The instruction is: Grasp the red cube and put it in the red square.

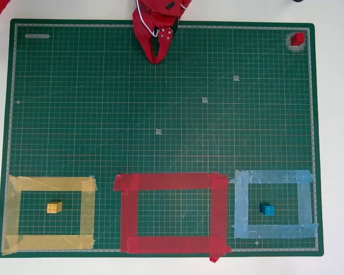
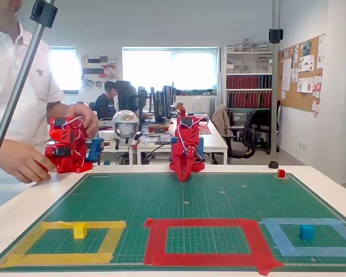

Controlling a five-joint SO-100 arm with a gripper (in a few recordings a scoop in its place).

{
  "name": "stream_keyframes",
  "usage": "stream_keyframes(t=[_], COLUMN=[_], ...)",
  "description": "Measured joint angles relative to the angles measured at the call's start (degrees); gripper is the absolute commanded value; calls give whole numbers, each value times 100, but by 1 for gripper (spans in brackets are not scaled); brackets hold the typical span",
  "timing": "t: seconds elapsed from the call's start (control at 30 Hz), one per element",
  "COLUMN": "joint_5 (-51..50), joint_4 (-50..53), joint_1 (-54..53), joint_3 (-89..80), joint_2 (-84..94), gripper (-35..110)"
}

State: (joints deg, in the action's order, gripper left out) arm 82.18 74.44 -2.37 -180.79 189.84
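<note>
Red square [image 2: 206, 239] nearest, its interior bare; red cube [image 1: 298, 39] far-corner, tiny.

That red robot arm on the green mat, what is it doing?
It is getting ready to sort cubes. The gripper rests at the far edge of the green mat with its fingers together, holding nothing. The red cube sits alone in a far corner of the mat. The red square is empty, waiting for it. The yellow cube is already inside the yellow frame, and the blue cube is inside the light-blue frame.
</note>
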Motion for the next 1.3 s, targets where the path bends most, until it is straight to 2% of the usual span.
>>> stream_keyframes(t=[0.5, 0.6, 0.73, 0.97, 1.1, 1.3], joint_5=[0, -369, -1714, -4711, -6258, -7919], joint_4=[0, 0, 0, 105, 598, 1257], joint_1=[237, 457, 1178, 3006, 4061, 5651], joint_3=[9, 334, 1521, 4693, 6434, 7427], joint_2=[0, 0, -35, -1380, -2303, -2742], gripper=[-1, -1, -1, -2, -2, -2])
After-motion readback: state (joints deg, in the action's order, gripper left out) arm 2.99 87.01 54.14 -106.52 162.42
